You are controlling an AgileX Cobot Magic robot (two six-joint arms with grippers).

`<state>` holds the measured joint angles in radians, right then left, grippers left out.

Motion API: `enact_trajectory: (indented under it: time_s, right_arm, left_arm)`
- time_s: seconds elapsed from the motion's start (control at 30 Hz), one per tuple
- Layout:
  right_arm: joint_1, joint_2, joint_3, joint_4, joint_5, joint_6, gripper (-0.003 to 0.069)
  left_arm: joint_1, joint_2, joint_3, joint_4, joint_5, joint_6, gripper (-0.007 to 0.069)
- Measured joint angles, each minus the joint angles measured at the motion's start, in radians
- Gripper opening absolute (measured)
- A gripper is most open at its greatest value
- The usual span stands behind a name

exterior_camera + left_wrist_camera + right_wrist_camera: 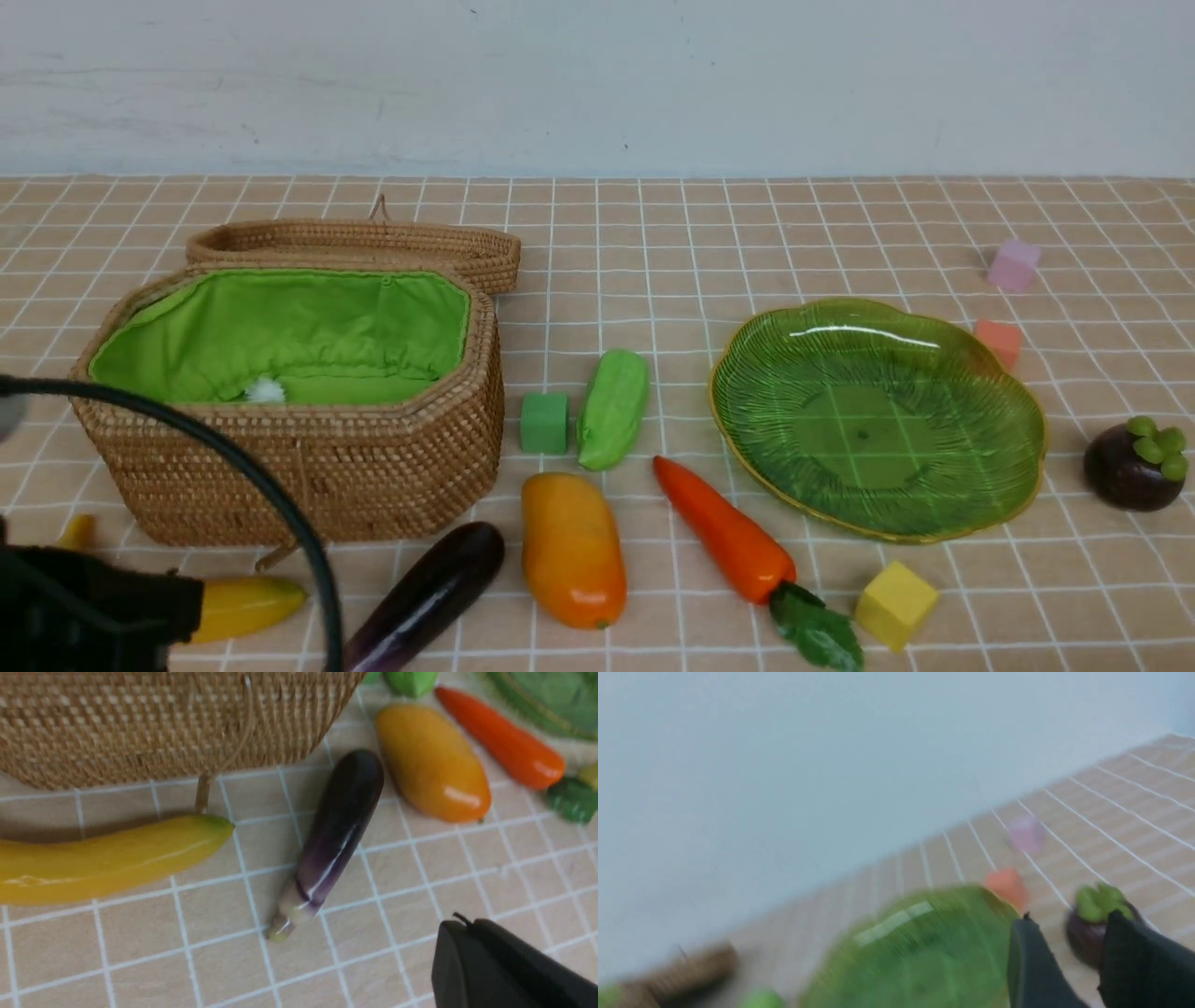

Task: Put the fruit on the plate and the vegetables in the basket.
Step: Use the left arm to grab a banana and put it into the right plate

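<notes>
The banana (243,605) lies before the wicker basket (299,467), half hidden by my left arm (84,607). The eggplant (429,593), mango (571,549), carrot (724,532) and cucumber (613,406) lie between the basket and the green plate (747,345). The mangosteen (1131,467) sits right of the plate. My left gripper (467,924) is shut and empty, above the cloth near the eggplant's stem end (285,924). My right gripper (1070,917) is open, and the mangosteen (1087,938) shows blurred between its fingers, just beyond them.
A green cube (543,422) sits beside the cucumber. A yellow cube (894,604) lies by the carrot's leaves. An orange cube (999,341) and a pink cube (1013,264) sit behind the plate. The basket's lid (355,245) lies open behind it.
</notes>
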<state>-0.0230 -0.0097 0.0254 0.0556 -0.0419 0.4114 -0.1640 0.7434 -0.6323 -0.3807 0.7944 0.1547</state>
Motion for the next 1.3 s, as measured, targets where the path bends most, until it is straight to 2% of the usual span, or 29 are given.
enact_trajectory:
  time_s: [0.07, 0.1, 0.13, 0.17, 0.2, 0.27, 0.3, 0.33, 0.43, 0.47, 0.53, 0.6, 0.63, 0.67, 0.73, 0.8, 0.97, 1.0, 1.03, 1.13, 1.17, 1.2, 1.23, 1.27, 1.3]
  right_arm:
    - [0.001, 0.000, 0.000, 0.013, -0.052, 0.101, 0.0241]
    - [0.001, 0.000, 0.000, 0.013, -0.054, 0.112, 0.0239]
    - [0.014, 0.000, -0.016, 0.001, -0.020, 0.219, 0.0226]
    - [0.014, 0.000, -0.016, -0.003, -0.011, 0.231, 0.0226]
    - [0.048, 0.011, -0.067, -0.056, 0.080, 0.304, 0.0206]
    - [0.097, 0.037, -0.141, -0.104, 0.158, 0.333, 0.0184]
    - [0.176, 0.090, -0.250, -0.173, 0.272, 0.333, 0.0162]
    - [0.223, 0.124, -0.296, -0.192, 0.332, 0.324, 0.0151]
    - [0.431, 0.260, -0.554, -0.221, 0.593, 0.172, 0.0120]
    - [0.446, 0.278, -0.570, -0.218, 0.629, 0.147, 0.0120]
    - [0.610, 0.363, -0.733, -0.194, 0.828, 0.024, 0.0115]
    - [0.737, 0.429, -0.839, -0.157, 0.958, -0.078, 0.0115]
    - [0.841, 0.463, -0.910, -0.133, 1.028, -0.139, 0.0115]
    - [0.853, 0.463, -0.916, -0.130, 1.028, -0.139, 0.0115]
    - [0.997, 0.481, -0.969, -0.102, 1.054, -0.197, 0.0115]
    - [1.085, 0.480, -0.974, -0.096, 1.049, -0.206, 0.0115]
    - [1.211, 0.479, -0.974, -0.089, 1.049, -0.214, 0.0115]
    - [1.237, 0.479, -0.974, -0.088, 1.049, -0.217, 0.0117]
    - [1.242, 0.479, -0.974, -0.088, 1.049, -0.217, 0.0117]
    - [1.265, 0.479, -0.975, -0.088, 1.049, -0.217, 0.0120]
    - [1.266, 0.479, -0.976, -0.088, 1.051, -0.217, 0.0120]
    - [1.266, 0.479, -0.977, -0.089, 1.051, -0.217, 0.0120]
    - [1.266, 0.479, -0.977, -0.089, 1.051, -0.217, 0.0120]
    - [1.266, 0.479, -0.977, -0.088, 1.051, -0.217, 0.0121]
    - [1.266, 0.479, -0.977, -0.088, 1.051, -0.217, 0.0122]
  left_arm:
    - [0.000, 0.047, -0.014, 0.001, 0.012, 0.056, -0.0013]
    - [0.000, 0.051, -0.016, 0.001, 0.013, 0.064, -0.0013]
    - [0.000, 0.084, -0.031, 0.001, 0.016, 0.096, -0.0013]
    - [0.000, 0.088, -0.033, -0.001, 0.017, 0.104, -0.0013]
    - [0.000, 0.115, -0.048, -0.001, 0.024, 0.140, -0.0013]
    - [0.000, 0.134, -0.062, -0.001, 0.034, 0.166, -0.0013]
    - [0.000, 0.156, -0.079, -0.001, 0.053, 0.206, -0.0013]
    - [0.000, 0.168, -0.090, -0.001, 0.065, 0.238, -0.0013]
    - [0.000, 0.220, -0.140, -0.001, 0.116, 0.360, -0.0013]
    - [0.000, 0.223, -0.140, -0.001, 0.119, 0.369, -0.0013]
    - [0.000, 0.252, -0.165, 0.000, 0.155, 0.480, -0.0013]
    - [0.000, 0.278, -0.171, 0.000, 0.160, 0.568, -0.0013]
    - [0.000, 0.295, -0.173, 0.008, 0.155, 0.622, -0.0013]
    - [0.000, 0.296, -0.173, 0.011, 0.153, 0.627, -0.0013]
    - [0.000, 0.304, -0.172, 0.059, 0.128, 0.691, -0.0013]
    - [0.000, 0.305, -0.161, 0.092, 0.118, 0.714, -0.0013]
    - [0.017, 0.334, -0.095, 0.203, 0.077, 0.723, -0.0006]
    - [0.034, 0.374, -0.069, 0.262, 0.035, 0.725, 0.0020]
    - [0.038, 0.379, -0.065, 0.268, 0.024, 0.725, 0.0030]
    - [0.051, 0.461, -0.055, 0.339, -0.066, 0.729, 0.0171]
    - [0.051, 0.494, -0.055, 0.351, -0.104, 0.743, 0.0283]
    - [0.051, 0.514, -0.055, 0.357, -0.122, 0.756, 0.0337]
    - [0.051, 0.518, -0.055, 0.357, -0.126, 0.756, 0.0337]
    - [0.051, 0.559, -0.055, 0.371, -0.154, 0.785, 0.0432]
    - [0.051, 0.583, -0.055, 0.374, -0.172, 0.799, 0.0469]
